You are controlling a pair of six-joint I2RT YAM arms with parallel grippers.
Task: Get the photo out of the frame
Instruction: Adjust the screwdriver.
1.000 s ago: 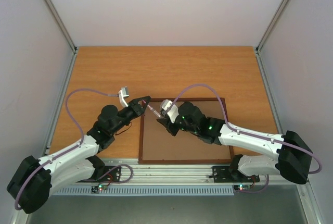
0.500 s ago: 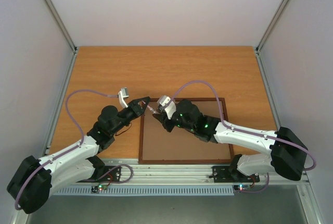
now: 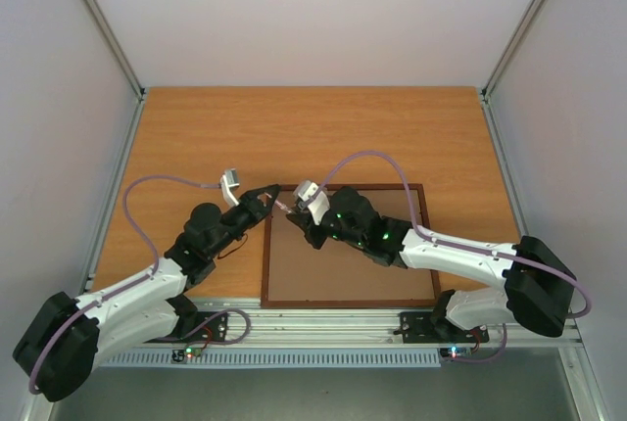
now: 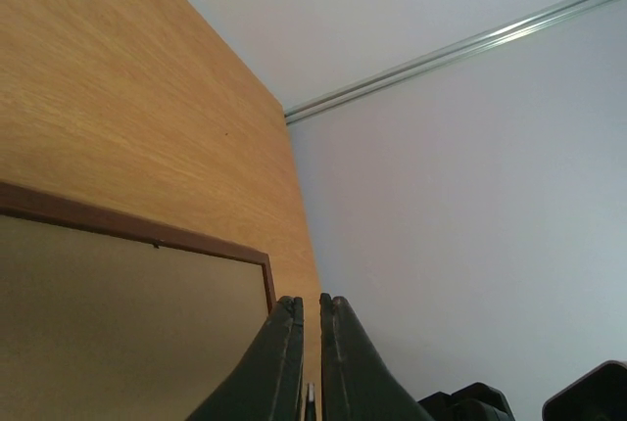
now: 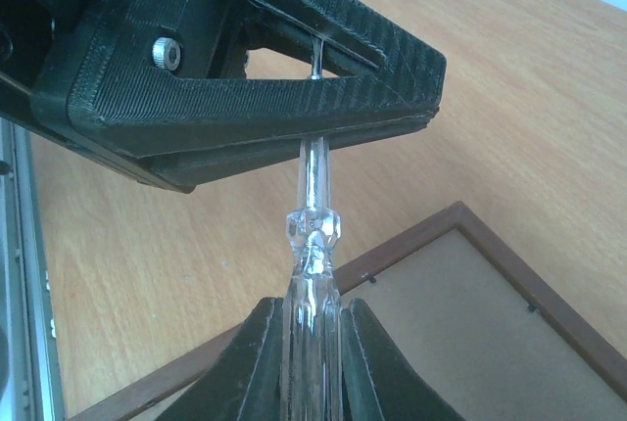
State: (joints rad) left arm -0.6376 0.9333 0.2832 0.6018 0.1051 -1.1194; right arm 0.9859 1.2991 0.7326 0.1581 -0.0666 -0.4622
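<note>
The frame (image 3: pixel 266 255) lies flat with its plain brown back (image 3: pixel 343 274) facing up; the photo is hidden under it. A clear-handled screwdriver (image 3: pixel 285 204) hangs over the frame's far left corner, between the two grippers. My right gripper (image 5: pixel 312 305) is shut on its clear handle (image 5: pixel 312 235). My left gripper (image 3: pixel 273 190) is shut on its thin metal shaft (image 5: pixel 314 54). In the left wrist view the left gripper (image 4: pixel 311 299) points along the frame's far rail (image 4: pixel 137 230). That rail (image 5: pixel 421 235) also crosses the right wrist view.
The wooden table (image 3: pixel 294 127) runs to pale walls on three sides, with metal posts (image 3: pixel 103 24) at the far corners. An aluminium rail (image 3: pixel 323 328) lines the near edge by both arm bases. A purple cable (image 3: pixel 147 181) loops over each arm.
My right gripper has moved left toward the left gripper and its jaws have closed in on the screwdriver handle. The left gripper has shifted slightly and stays shut.
</note>
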